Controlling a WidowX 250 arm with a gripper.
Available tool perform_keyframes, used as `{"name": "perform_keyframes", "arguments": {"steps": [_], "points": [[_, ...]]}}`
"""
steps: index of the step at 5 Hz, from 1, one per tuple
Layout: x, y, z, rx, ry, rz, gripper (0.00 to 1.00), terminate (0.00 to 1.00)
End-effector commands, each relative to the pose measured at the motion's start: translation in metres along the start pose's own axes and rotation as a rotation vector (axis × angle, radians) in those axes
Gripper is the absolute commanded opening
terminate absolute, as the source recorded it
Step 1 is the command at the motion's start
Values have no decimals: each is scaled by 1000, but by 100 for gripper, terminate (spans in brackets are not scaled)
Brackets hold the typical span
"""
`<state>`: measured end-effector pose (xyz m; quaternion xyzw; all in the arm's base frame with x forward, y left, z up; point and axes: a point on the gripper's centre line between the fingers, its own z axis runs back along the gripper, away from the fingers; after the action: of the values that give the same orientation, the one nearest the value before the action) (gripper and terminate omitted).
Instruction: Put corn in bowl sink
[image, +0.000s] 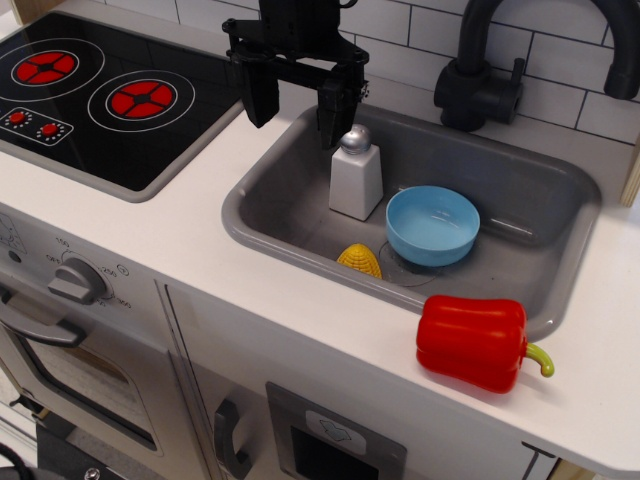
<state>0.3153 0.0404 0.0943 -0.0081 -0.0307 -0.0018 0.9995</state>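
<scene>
In grey rectangular plastic sink (300, 215): stubby yellow ridged toy corn (359, 261) on basin floor, just beside round light blue plastic bowl (432, 225), not inside. Black gripper (296, 108) above, spread wide, empty. Pickup and placement outstanding.

Yellow ridged corn (359, 262), light blue bowl (432, 225), grey sink (560, 200) (black faucet (500, 70))

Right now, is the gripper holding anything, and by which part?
Nothing is held. The gripper hangs open above the sink's back-left corner, its jaws apart with nothing between them. The corn lies on the sink floor beside the bowl.
</scene>
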Motion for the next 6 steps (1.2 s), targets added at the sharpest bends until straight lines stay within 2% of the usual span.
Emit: {"name": "perform_keyframes", "arguments": {"steps": [1, 2, 3, 4, 6], "points": [[0, 0, 0, 0, 0, 0, 100, 0], [-3, -11, -9, -17, -6, -19, 100, 0], [-8, -21, -24, -8, -30, -5, 100, 0], [-8, -27, -46, 26, -49, 19, 100, 0], [-7, -42, -76, 46, -28, 14, 100, 0]]}}
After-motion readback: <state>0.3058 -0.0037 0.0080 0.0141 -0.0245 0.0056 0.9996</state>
